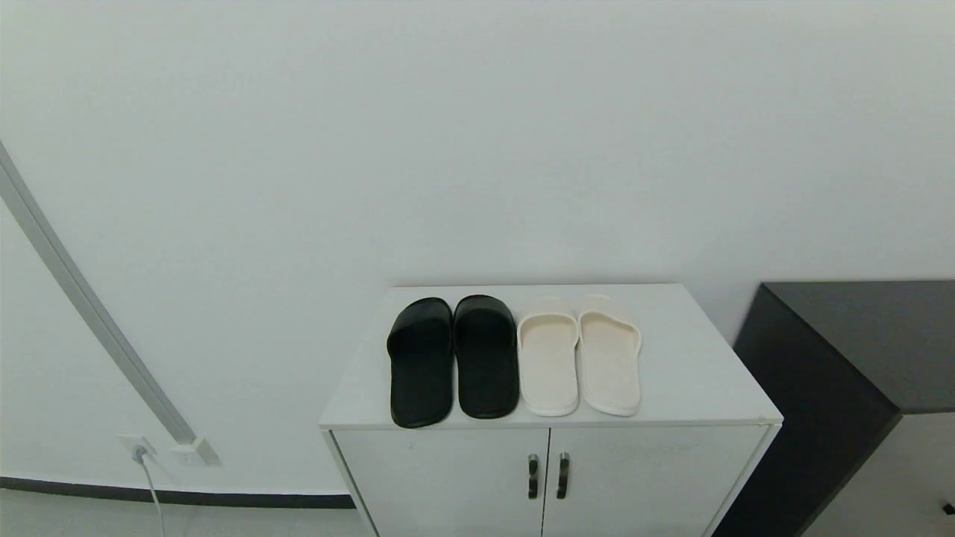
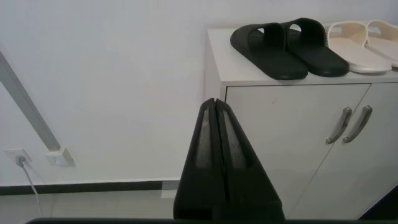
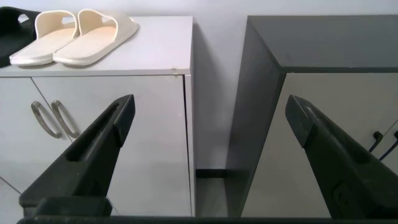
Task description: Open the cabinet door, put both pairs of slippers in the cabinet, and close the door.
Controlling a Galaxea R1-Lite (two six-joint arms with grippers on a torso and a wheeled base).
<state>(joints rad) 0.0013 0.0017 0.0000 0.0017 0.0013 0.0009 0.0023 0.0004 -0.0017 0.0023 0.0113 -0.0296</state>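
Observation:
A white two-door cabinet [image 1: 671, 388] stands against the wall, both doors closed, with two metal handles [image 1: 548, 475] at the centre seam. On its top lie a black pair of slippers [image 1: 452, 362] and a cream pair of slippers [image 1: 579, 354], side by side. My left gripper [image 2: 215, 112] is shut, held low to the left of the cabinet [image 2: 292, 124], below the black slippers [image 2: 287, 48]. My right gripper [image 3: 208, 118] is open, low off the cabinet's right corner [image 3: 124, 124], with the cream slippers [image 3: 74, 34] and handles [image 3: 53, 119] off to one side.
A dark cabinet [image 1: 843, 373] stands close on the white one's right, with a narrow gap [image 3: 211, 112] between them. On the left wall are a slanted cable duct [image 1: 82, 298] and a socket with a plugged cord [image 1: 142, 455].

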